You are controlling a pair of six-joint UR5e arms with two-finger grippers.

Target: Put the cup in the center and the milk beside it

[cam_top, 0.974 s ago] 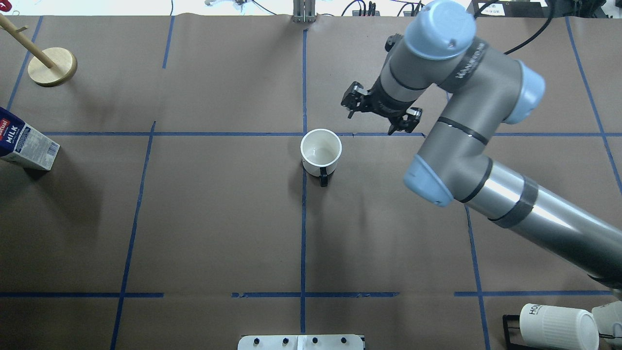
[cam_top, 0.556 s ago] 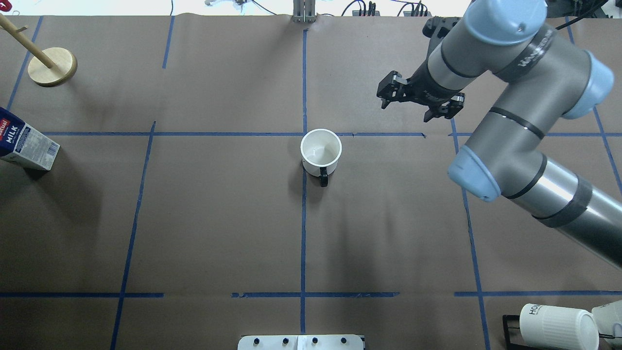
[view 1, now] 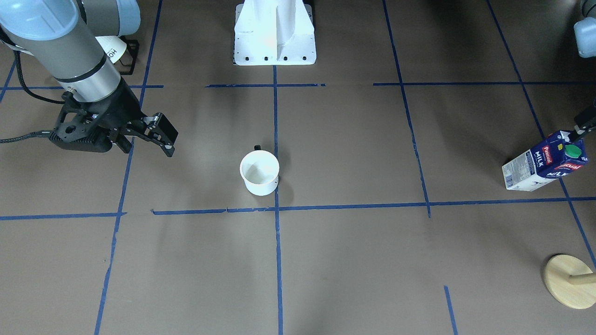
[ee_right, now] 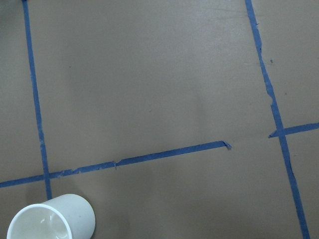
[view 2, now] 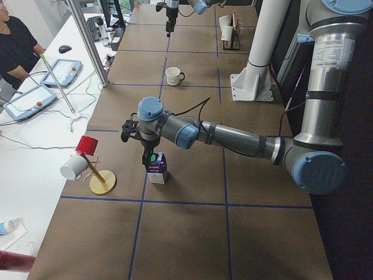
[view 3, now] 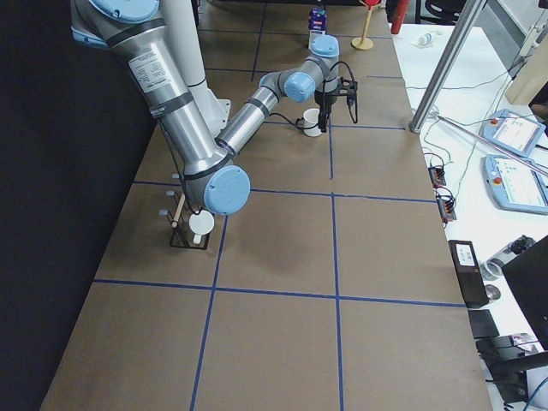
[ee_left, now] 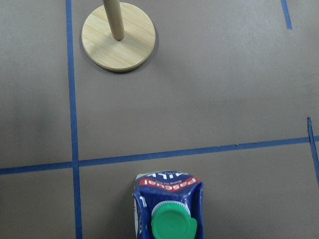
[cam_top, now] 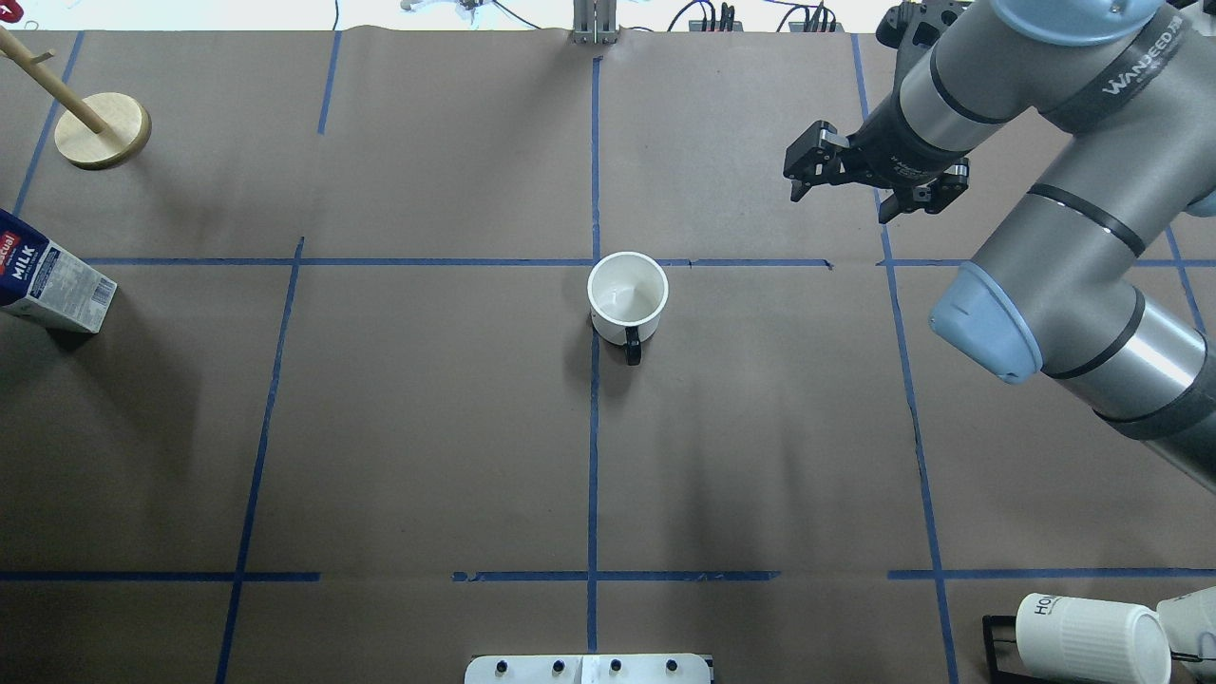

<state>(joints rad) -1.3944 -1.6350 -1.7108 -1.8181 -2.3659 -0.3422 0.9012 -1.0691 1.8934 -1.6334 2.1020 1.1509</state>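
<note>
The white cup (cam_top: 627, 294) stands upright at the center, just on the near side of the blue tape crossing (cam_top: 595, 262), its black handle toward the robot. It also shows in the front view (view 1: 260, 173) and the right wrist view (ee_right: 50, 221). My right gripper (cam_top: 841, 204) is open and empty, above the table to the right of and beyond the cup. The milk carton (cam_top: 47, 275) stands at the far left edge; the left wrist view looks down on its green cap (ee_left: 170, 226). My left gripper (view 2: 148, 156) hovers over the carton; I cannot tell if it is open.
A wooden mug tree (cam_top: 103, 130) stands at the back left, beyond the milk (ee_left: 118, 36). A ribbed white "HOME" mug (cam_top: 1083, 638) lies on a black rack at the front right. The white robot base (view 1: 274, 32) sits at the near middle edge.
My right gripper has pulled away from the cup, moving right and toward the far edge, still open. The cup and the milk have not moved.
</note>
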